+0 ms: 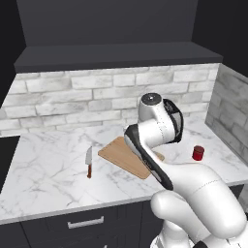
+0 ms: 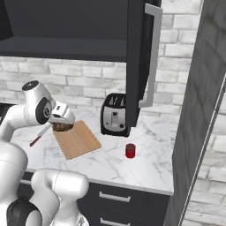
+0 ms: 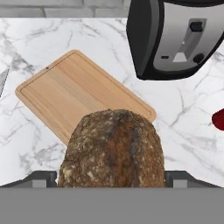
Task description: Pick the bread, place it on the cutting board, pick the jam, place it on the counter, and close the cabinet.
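Note:
The dark brown, lumpy bread sits between the two fingers of my gripper, which is shut on it. In the right base view the gripper holds the bread over the far left corner of the wooden cutting board. Beyond the bread in the hand view, the cutting board lies bare. The red jam stands on the marble counter right of the board, also seen as jam. The dark cabinet door with its silver handle stands open.
A black and silver toaster stands behind the board, below the open door. A red-handled knife lies on the counter left of the board. A brick wall backs the counter, and a dark tall panel rises at the right.

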### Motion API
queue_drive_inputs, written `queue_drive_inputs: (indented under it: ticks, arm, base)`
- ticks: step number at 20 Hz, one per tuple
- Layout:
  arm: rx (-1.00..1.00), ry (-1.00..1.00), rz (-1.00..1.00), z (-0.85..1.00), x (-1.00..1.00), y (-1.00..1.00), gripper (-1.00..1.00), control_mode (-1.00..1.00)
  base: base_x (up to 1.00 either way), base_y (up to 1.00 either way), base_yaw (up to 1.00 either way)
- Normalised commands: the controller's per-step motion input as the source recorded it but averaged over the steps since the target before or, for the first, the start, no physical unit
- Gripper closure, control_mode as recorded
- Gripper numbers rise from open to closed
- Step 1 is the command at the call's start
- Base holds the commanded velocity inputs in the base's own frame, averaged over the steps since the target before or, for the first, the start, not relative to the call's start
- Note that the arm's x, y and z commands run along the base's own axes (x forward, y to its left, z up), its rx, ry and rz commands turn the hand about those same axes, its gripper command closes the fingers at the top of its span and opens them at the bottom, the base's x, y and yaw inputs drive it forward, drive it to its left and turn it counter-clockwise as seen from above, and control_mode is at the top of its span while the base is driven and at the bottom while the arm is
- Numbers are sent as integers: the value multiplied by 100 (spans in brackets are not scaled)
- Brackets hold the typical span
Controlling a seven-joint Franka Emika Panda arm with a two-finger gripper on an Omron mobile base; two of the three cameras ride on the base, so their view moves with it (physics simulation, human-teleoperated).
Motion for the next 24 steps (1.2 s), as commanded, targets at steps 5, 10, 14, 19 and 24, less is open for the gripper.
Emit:
queue_drive_inputs:
  ticks: [5,10,14,19,24]
  arm:
    - [0,0,0,-34,20,0,100,-100]
    - [0,0,1,-28,22,0,100,-100]
    - [1,0,1,-29,19,0,100,-100]
    - [0,0,2,-30,22,0,100,-100]
    - [1,0,1,-29,22,0,100,-100]
  base:
    - [0,0,0]
    - [0,0,0]
    - [0,0,0]
    - [0,0,0]
    - [0,0,0]
